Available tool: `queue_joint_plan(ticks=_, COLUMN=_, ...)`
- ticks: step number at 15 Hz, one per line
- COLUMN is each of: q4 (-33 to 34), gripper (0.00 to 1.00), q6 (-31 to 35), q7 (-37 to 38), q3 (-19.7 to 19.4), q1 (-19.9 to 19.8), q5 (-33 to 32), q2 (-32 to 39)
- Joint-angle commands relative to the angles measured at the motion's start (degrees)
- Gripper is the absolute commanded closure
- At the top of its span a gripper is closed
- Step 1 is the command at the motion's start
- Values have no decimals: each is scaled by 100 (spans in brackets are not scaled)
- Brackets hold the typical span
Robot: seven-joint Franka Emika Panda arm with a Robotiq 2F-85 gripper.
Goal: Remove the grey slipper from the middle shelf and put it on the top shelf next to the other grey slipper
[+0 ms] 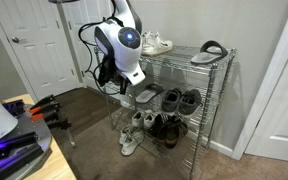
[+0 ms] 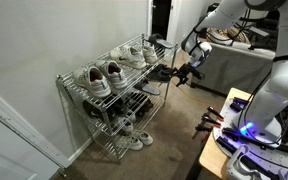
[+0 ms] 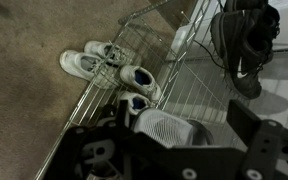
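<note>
The grey slipper (image 1: 147, 95) lies on the middle shelf (image 1: 196, 112) of the wire shoe rack, at the end nearest the arm. In the wrist view the slipper's dark mesh strap (image 3: 164, 125) sits between the two fingers of my gripper (image 3: 184, 135). The fingers are open and not yet around it. My gripper (image 1: 132, 86) also shows at the rack's end in both exterior views (image 2: 174, 72). The other grey slipper (image 1: 210, 50) rests on the top shelf (image 1: 182, 63), at the far end from the arm.
White sneakers (image 1: 156, 42) stand on the top shelf at the arm's end. Dark lace-up shoes (image 1: 181, 100) share the middle shelf, and more shoes (image 1: 134, 135) fill the bottom tier. White sneakers (image 3: 84, 62) lie below in the wrist view. A door and walls are close by.
</note>
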Motion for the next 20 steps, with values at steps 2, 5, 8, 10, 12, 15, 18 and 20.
queue_joint_plan(ticks=2, q4=210, gripper=0, q6=-133, q7=-1201, q3=-106, q1=-58, q5=581, q2=317)
queue_joint_plan(ticks=5, q4=213, gripper=0, q6=-134, q7=-966, q3=-207, q1=75, q5=375, q2=320)
queue_joint_plan(ticks=8, q4=256, gripper=0, q6=-156, q7=-1033, q3=-215, q1=71, q5=375, q2=379)
queue_joint_plan(ticks=10, q4=258, gripper=0, q6=-157, q7=-1036, q3=-215, q1=71, q5=375, q2=379)
queue_joint_plan(ticks=12, q4=490, gripper=0, q6=-572, q7=-1522, q3=-74, q1=-135, q5=808, q2=731)
queue_joint_plan(ticks=15, q4=842, gripper=0, q6=-1263, q7=-1780, q3=-126, q1=-298, q5=1299, q2=1276)
queue_joint_plan(ticks=18, q4=1146, gripper=0, q6=-1826, q7=-2136, q3=-265, q1=-470, q5=1774, q2=1833)
queue_joint_plan(ticks=20, q4=1305, gripper=0, q6=-2245, q7=-2343, q3=-341, q1=-589, q5=2026, q2=2181)
